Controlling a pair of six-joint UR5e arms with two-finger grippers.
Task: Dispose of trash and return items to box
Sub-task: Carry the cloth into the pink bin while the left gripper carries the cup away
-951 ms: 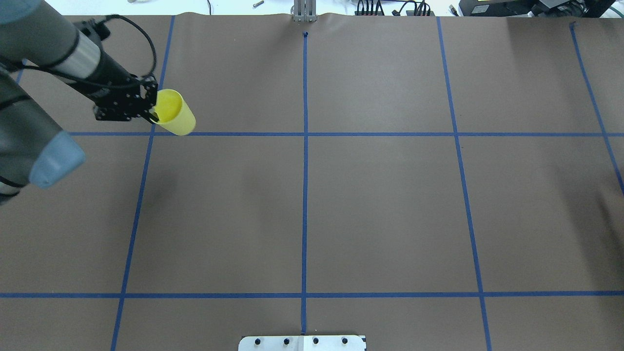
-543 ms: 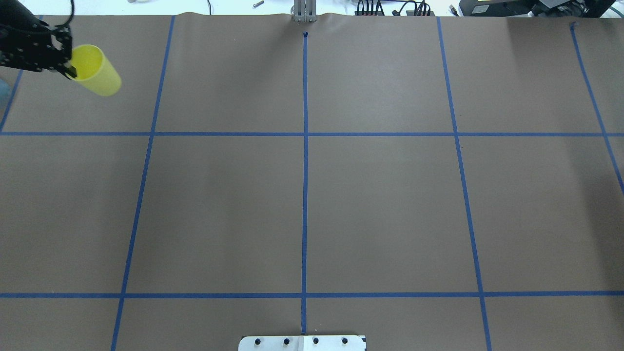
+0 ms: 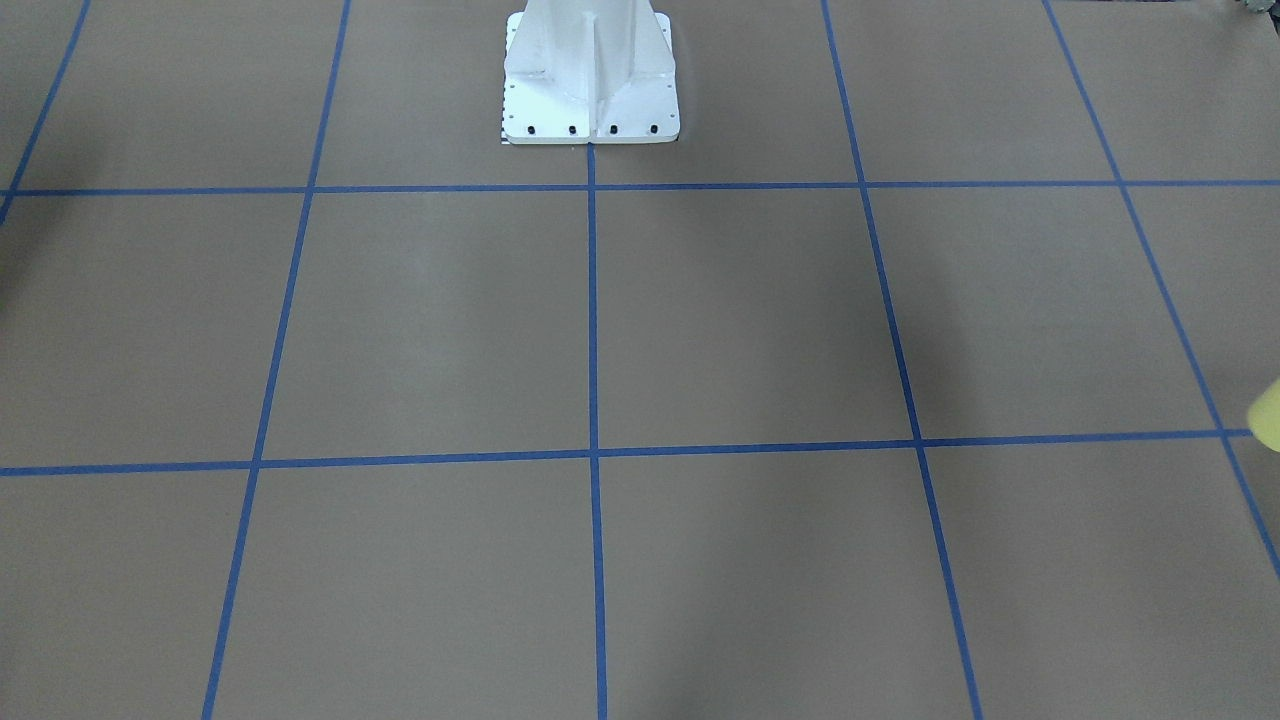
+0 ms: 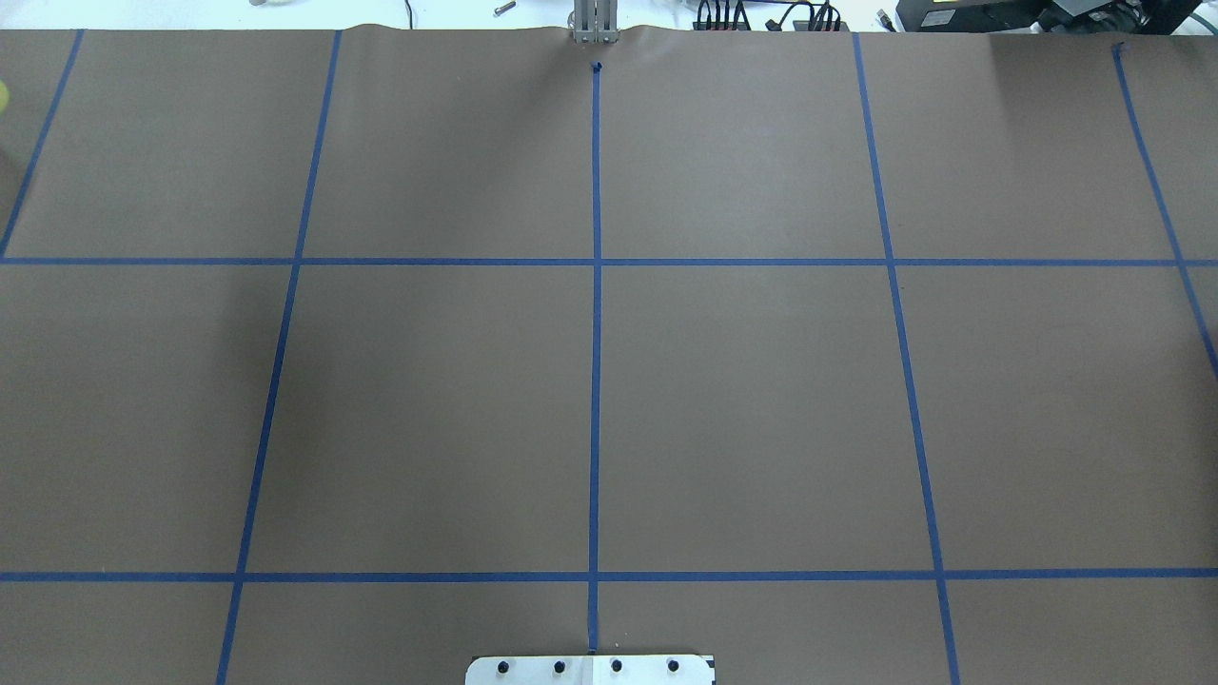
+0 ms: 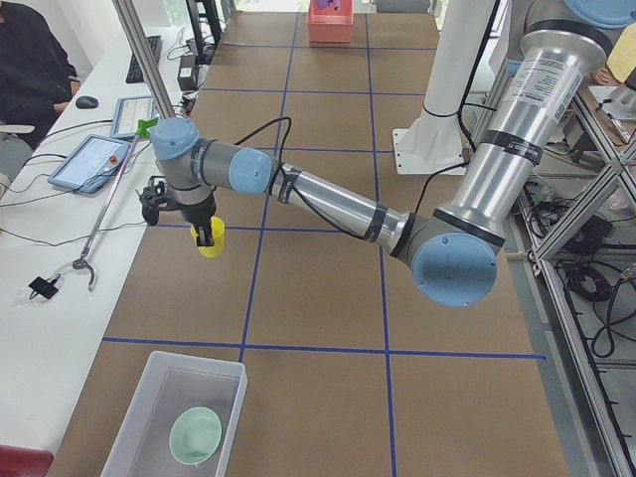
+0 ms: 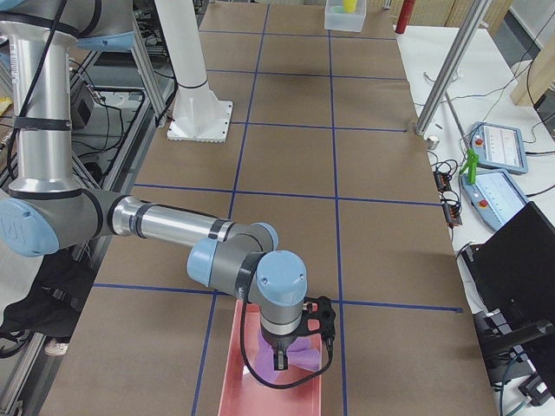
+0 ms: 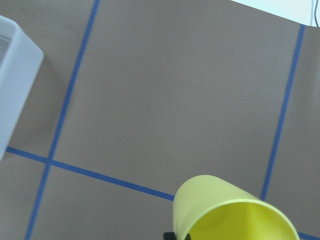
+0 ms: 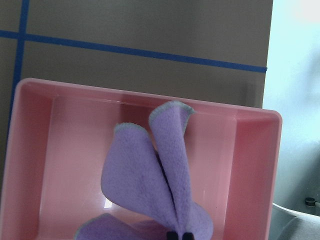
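My left gripper (image 5: pixel 207 235) is shut on the rim of a yellow cup (image 5: pixel 210 241) and holds it above the brown table, past a clear box (image 5: pixel 177 417) that holds a green bowl (image 5: pixel 195 435). The cup fills the bottom of the left wrist view (image 7: pixel 227 210), with the box's corner (image 7: pixel 14 80) at the left edge. My right gripper (image 6: pixel 278 359) is shut on a purple cloth (image 8: pixel 155 180) that hangs into a pink bin (image 8: pixel 240 165). In the overhead view only a yellow sliver (image 4: pixel 3 95) shows.
The white robot base (image 3: pixel 590 75) stands at mid-table. Tablets (image 5: pixel 94 159) and a grabber tool (image 5: pixel 84 248) lie on the white side table near a seated operator (image 5: pixel 30 60). A metal post (image 6: pixel 451 69) stands by the table's far edge.
My left gripper has carried the yellow cup to the left and farther away, out of the overhead view. Only a sliver of the cup remains at that view's edge.
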